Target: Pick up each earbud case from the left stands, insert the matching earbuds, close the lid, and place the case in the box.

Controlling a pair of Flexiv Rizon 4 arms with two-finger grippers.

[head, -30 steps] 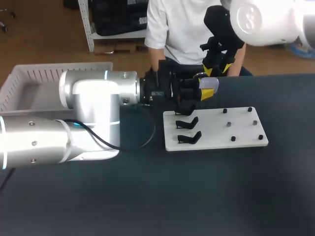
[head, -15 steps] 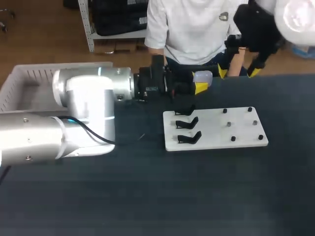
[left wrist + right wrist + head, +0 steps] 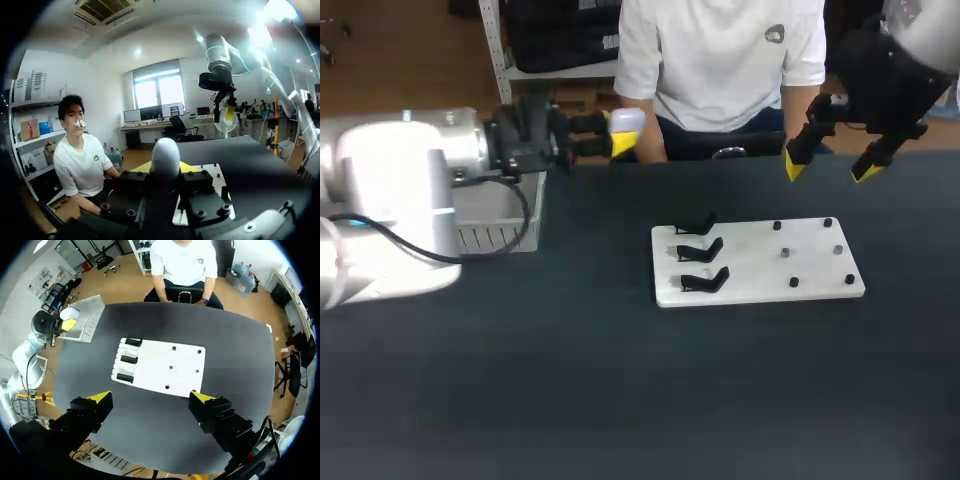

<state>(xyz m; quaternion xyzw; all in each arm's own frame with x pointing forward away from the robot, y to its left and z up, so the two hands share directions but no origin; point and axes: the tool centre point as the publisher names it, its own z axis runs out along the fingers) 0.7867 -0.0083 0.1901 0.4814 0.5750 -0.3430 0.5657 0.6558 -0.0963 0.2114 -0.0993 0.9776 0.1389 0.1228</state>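
The left tool is clamping a pale earbud case by the worktop's far edge, near the white box. The right tool is hanging with its fingers spread by the far right edge. The white board with black stands is sitting mid-worktop, with dark surface stretching toward the near edge.

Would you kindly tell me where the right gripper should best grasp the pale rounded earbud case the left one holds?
Take the pale rounded earbud case by its free end, which sticks out beyond the left gripper's fingers; probably come from ahead, pinching the sides they leave bare.
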